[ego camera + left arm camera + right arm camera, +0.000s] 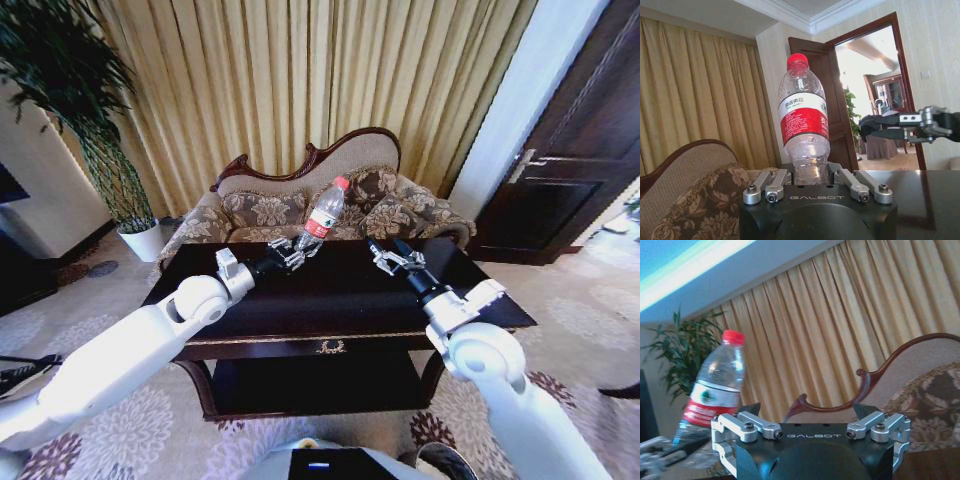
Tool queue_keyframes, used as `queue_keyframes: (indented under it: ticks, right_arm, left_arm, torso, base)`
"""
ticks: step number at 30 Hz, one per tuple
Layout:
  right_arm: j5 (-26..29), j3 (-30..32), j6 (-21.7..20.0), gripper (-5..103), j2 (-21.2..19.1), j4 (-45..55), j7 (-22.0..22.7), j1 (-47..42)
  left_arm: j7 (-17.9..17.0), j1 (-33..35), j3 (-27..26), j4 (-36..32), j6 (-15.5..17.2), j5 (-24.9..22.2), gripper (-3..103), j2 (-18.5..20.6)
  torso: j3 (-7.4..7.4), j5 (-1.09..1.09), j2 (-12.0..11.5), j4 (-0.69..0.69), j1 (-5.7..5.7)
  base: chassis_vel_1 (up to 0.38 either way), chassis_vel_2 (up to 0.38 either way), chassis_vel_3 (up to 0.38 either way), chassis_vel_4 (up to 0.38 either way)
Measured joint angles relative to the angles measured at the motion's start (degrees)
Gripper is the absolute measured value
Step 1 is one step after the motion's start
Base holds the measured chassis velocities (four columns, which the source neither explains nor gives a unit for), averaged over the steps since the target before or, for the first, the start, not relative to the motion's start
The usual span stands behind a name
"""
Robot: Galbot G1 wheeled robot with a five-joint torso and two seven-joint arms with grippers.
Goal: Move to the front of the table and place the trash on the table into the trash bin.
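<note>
The trash in sight is a clear plastic bottle [322,215] with a red cap and red label, held tilted above the dark glossy table [330,300]. My left gripper [298,250] is shut on the bottle's base [810,170], over the table's far middle. My right gripper [381,257] hovers open over the table's far right part, a short way from the bottle and apart from it. From the right wrist the bottle [715,385] stands off to one side of the spread fingers [752,409]. The trash bin is partly in view at the near edge, right of the middle.
A carved-back floral sofa [330,195] stands directly behind the table, with gold curtains [300,80] beyond it. A white plant pot [143,240] sits on the floor at the back left. A dark wooden door [570,150] is at the right. Patterned carpet surrounds the table.
</note>
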Motion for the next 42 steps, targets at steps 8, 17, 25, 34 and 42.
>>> queue_keyframes:
  ticks: [8, 17, 25, 34, 42]
  right_arm:
    - [1.41, 2.18, 1.33, 100, -7.48, -1.27, 0.00, -0.58]
    - [3.10, 1.89, 2.43, 100, -16.13, -1.17, -0.01, -0.05]
    - [6.20, 0.73, 2.58, 100, -17.92, -0.18, 0.00, 0.41]
    - [9.83, -2.38, 2.07, 100, -14.77, -1.40, 0.00, 1.42]
    - [10.14, -3.09, 1.90, 100, -12.82, -2.22, 0.00, 2.06]
  left_arm:
    - [0.19, 2.81, -2.18, -1.03, -0.01, -0.06, 32, 1.47]
    - [1.78, 5.67, -4.61, -1.18, -0.34, -0.16, 32, 2.61]
    - [2.11, 3.48, -2.70, 0.23, -0.55, -0.38, 32, 1.66]
    - [4.40, -2.64, 3.14, 4.80, -3.46, 0.16, 32, -4.56]
    - [3.79, -5.60, 7.16, 5.19, -2.20, 0.06, 32, -6.77]
  torso:
    - [0.00, -0.01, 0.00, 0.00, 0.00]
    - [0.00, -0.01, 0.00, 0.01, 0.00]
    - [0.00, -0.01, 0.00, 0.00, 0.00]
    - [0.00, 0.00, -0.01, -0.01, 0.00]
    - [0.00, -0.01, -0.01, 0.00, 0.00]
  base:
    - [0.000, 0.000, 0.000, 0.000]
    - [0.000, 0.000, 0.000, 0.000]
    - [0.000, 0.000, 0.000, 0.000]
    - [0.000, 0.000, 0.000, 0.000]
    - [0.000, 0.000, 0.000, 0.000]
